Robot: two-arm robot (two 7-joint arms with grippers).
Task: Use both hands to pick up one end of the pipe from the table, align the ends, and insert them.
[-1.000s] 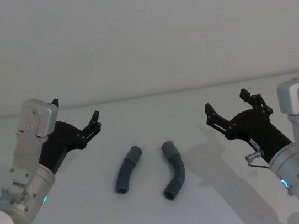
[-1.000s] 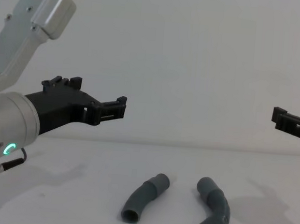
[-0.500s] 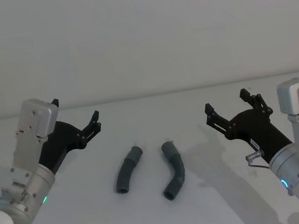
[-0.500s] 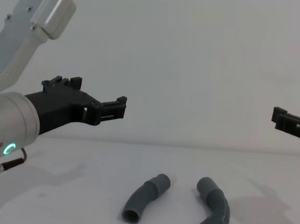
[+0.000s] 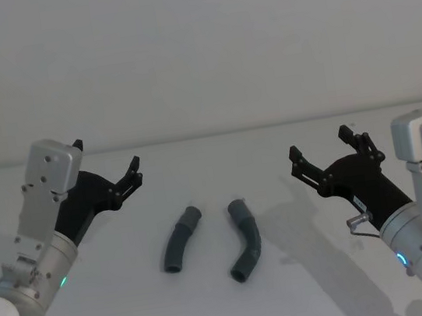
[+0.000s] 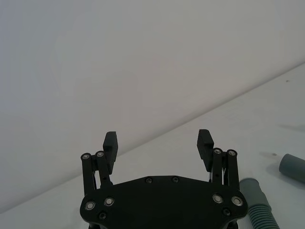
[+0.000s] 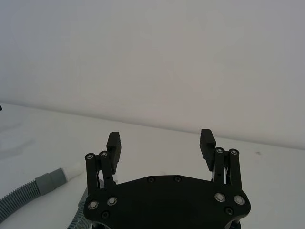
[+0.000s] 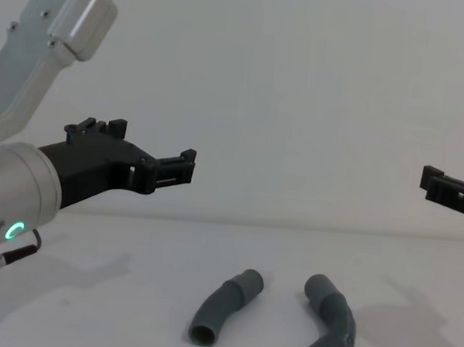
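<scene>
Fingers of the left gripper and right gripper are spread, empty, above the bench. Both pipe pieces lie untouched; pickup, alignment and insertion remain.

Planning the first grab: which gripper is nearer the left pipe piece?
Left. The left gripper hovers left of the left pipe piece; the right gripper hangs to its right, past the other pipe piece.
</scene>
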